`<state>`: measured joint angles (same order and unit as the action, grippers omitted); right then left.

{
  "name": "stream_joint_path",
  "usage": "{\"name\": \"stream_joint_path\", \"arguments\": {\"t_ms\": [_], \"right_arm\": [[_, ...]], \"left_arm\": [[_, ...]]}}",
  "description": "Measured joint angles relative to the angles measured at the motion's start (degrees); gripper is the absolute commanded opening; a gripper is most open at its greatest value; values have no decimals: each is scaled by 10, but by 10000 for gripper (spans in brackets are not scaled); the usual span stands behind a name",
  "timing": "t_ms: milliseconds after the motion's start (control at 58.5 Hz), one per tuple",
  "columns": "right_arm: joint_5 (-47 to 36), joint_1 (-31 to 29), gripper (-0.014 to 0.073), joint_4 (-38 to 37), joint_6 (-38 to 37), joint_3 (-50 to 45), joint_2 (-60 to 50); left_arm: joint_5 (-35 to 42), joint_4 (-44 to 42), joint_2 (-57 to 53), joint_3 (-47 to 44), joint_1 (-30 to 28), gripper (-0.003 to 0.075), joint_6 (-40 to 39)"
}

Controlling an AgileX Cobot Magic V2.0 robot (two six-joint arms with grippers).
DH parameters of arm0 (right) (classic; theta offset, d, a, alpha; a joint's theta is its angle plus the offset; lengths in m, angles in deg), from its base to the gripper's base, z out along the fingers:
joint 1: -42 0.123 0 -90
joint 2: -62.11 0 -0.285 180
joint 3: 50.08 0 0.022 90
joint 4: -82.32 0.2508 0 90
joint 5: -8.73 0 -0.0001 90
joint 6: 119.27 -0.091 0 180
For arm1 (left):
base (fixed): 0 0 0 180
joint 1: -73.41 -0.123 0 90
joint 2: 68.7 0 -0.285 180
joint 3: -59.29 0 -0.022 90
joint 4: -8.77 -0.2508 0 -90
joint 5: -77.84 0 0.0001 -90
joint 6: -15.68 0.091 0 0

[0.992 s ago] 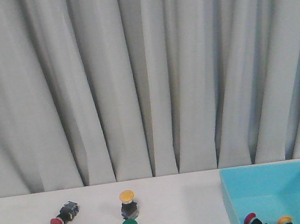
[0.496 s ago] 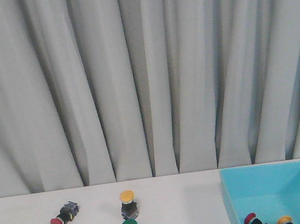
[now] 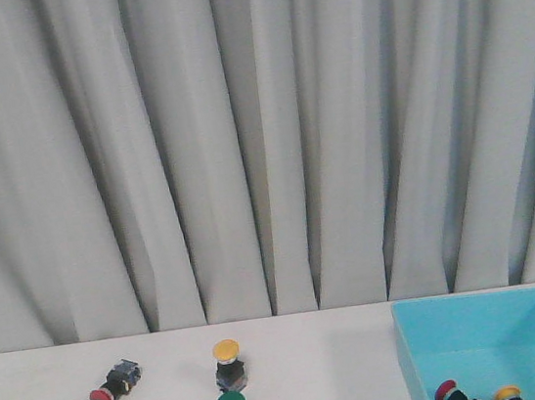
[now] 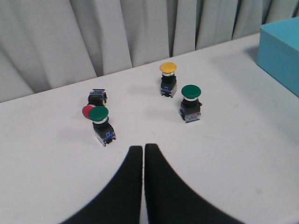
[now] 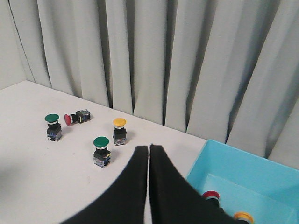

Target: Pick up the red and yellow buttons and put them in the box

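Both claws are pinched shut on nothing: your left claw point(image 4: 143, 151) hangs above the white tabletop point(image 4: 243, 140) short of the buttons, and your right claw point(image 5: 149, 151) hovers between them and the shallow bright cyan plastic box point(image 5: 243, 179). Inside the box lie a red-capped button point(image 5: 211, 195) and a yellow-capped one point(image 5: 243, 217).

Four remain out. The upright yellow-domed push-button on its black body point(image 4: 168, 74) stands clear, just beyond a green-capped button point(image 4: 191, 99). The red-domed push-button point(image 4: 90, 107) is the risk: it lies on its side, its cap touching or nearly touching the second green-capped button point(image 4: 100, 120).

Go for the red one carelessly and you may knock the green over or clamp both. Its round cap could also slip from the fingers, being tipped. Neither claw can take anything until you spread it.
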<state>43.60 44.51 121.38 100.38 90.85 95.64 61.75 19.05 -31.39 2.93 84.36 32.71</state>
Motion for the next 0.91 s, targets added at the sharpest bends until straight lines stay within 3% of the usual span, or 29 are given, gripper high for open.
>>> {"name": "stream_joint_path", "arguments": {"t_ms": [205,342,718,906], "right_arm": [[0,0,-6,0,0,0,0],[0,0,-6,0,1,0,0],[0,0,-6,0,1,0,0],[0,0,-6,0,1,0,0]], "left_arm": [[208,2,-78,-154,3,-6,2],[273,4,-147,-218,-3,-6,1],[185,4,-293,-224,-77,-6,-2],[161,4,-302,-224,-95,-6,-2]]}}
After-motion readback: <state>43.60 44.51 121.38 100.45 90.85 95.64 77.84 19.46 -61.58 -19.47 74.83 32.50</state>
